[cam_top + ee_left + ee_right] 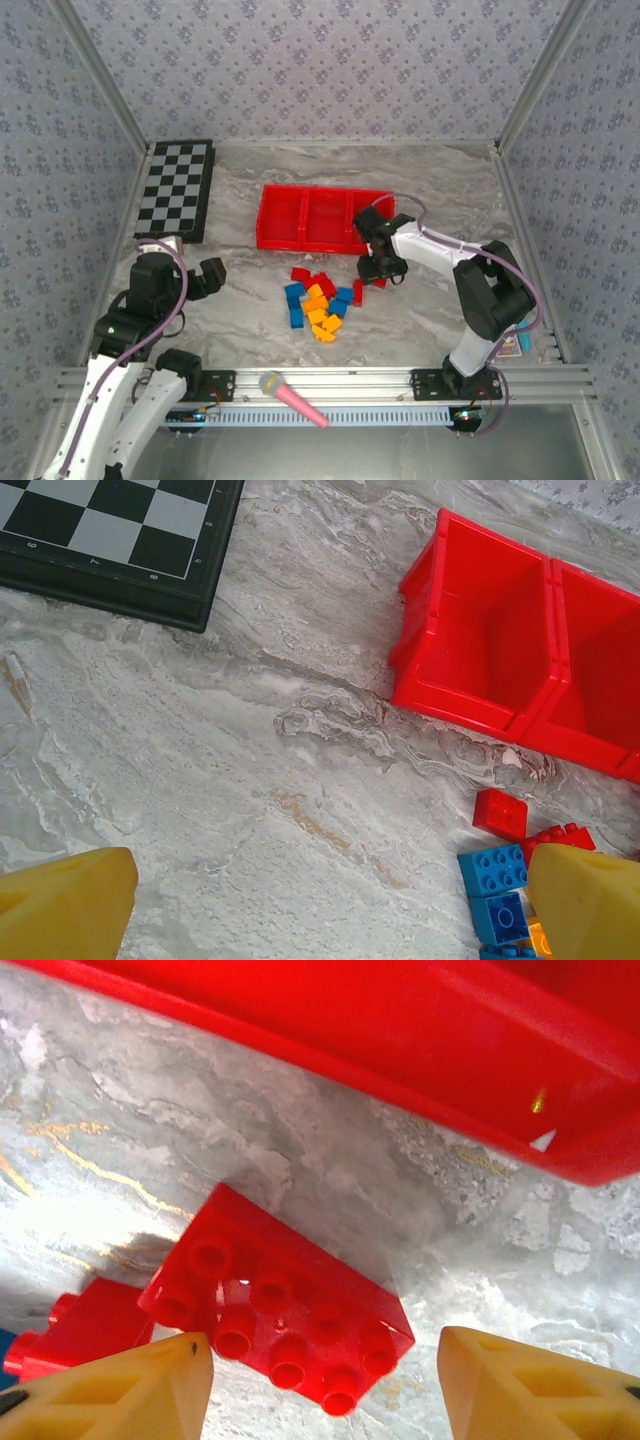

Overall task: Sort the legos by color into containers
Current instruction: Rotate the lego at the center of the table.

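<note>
Grey marbled worktop (450,190) sits inside patterned walls. At left, the left claw (208,277) gapes wide above the surface, with a checkerboard (175,190) beyond it and the red tray (300,243) of 3 compartments ahead to its right. Loose legos (320,300) lie heaped between both claws. The right claw (381,270) is low and partly open, its fingers (110,1390) either side of 1 red lego (280,1320), the right finger clear of it. The tray's front wall lies just beyond.
</note>
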### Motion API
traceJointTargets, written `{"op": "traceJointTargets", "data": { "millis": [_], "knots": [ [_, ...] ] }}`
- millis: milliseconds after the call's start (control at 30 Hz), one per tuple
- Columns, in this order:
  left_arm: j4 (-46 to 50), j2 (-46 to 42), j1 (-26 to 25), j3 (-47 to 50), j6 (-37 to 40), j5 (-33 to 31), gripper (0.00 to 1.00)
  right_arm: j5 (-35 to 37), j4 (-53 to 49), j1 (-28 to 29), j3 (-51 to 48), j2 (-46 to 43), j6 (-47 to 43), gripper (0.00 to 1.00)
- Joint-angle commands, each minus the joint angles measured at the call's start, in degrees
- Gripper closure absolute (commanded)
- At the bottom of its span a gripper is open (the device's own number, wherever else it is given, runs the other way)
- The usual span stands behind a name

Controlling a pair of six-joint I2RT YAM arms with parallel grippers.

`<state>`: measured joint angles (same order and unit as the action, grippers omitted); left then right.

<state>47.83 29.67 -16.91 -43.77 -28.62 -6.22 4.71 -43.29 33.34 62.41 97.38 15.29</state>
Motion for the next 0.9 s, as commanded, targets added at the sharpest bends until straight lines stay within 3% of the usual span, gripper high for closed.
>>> {"op": "traceJointTargets", "data": {
  "millis": [0,300,467,633,733,867],
  "knots": [
    [-0.42,-0.27,-0.41,-0.06,-0.65,-0.31,0.0,-1.6,-2.48,-0.53,2.16,2.24,-3.28,0.4],
    [-0.48,-0.15,-0.85,0.14,-0.82,-0.7,0.0,-3.74,-1.8,-1.38,1.85,3.93,-4.47,0.41],
    [-0.4,0.04,-0.93,0.09,-0.82,-0.72,0.0,-5.02,-0.59,-6.44,-1.25,3.03,1.2,0.54],
    [-0.62,0.12,-1.11,0.3,-0.9,-0.8,0.0,-5.87,0.57,-9.88,-5.55,-3.29,3.72,0.59],
    [-0.66,0.43,-1.11,0.3,-0.99,-0.71,0.0,-5.65,0.4,-10.1,-6.4,-5.62,4.3,0.59],
    [-0.64,0.65,-1.2,0.27,-1.0,-0.59,0.0,-5.45,0.31,-9.66,-6.69,-7.71,4.83,0.45]
  ]
}}
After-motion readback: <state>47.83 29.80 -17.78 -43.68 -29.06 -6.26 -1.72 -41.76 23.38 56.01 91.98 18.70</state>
